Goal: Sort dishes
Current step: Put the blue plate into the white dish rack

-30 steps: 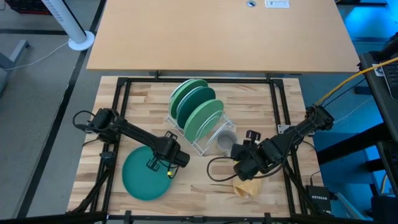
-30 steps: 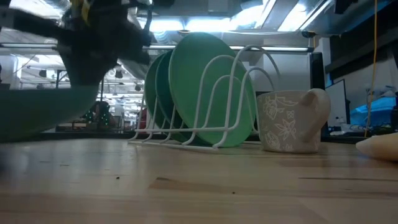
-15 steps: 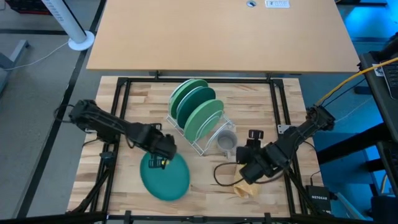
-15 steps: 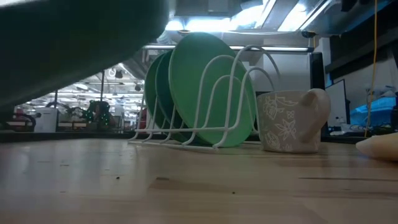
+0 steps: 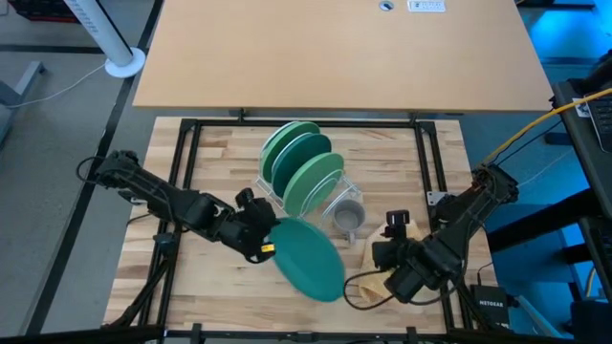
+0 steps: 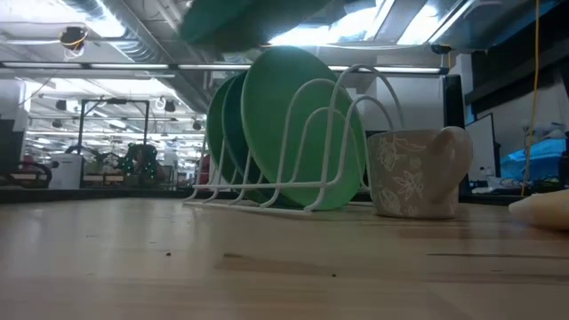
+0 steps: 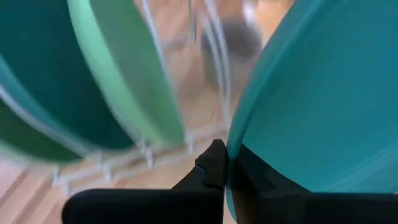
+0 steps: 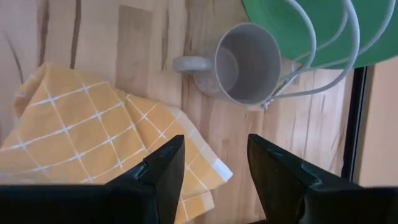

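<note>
your left tool [image 5: 265,245], at lower centre of the high view, is clamped on the rim of the dark teal round plastic plate [image 5: 308,259], which hangs clear of the wooden table [image 5: 220,172] just in front of the white wire dish rack [image 5: 308,218]. the other three round plastic plates [image 5: 301,164], light and darker green, stand upright in the rack's slots at the centre of the frame.

to do this step well, tip the held plate up on edge before you bring it in; right now it looks tilted rather than vertical. the front wire slot, on the near side of the light green plate, looks to be the free one, so line the plate's edge with that gap. lower slowly and watch that the rim does not knock the standing plates or the small grey mug [image 5: 348,217] just beside the rack at centre right. only loosen the grip once the plate rests between the wires.

your right tool [image 8: 208,163], at lower right of the high view, is partly open and carrying nothing, above the tan waffle-patterned cloth [image 8: 93,143]; leave it parked there.
</note>
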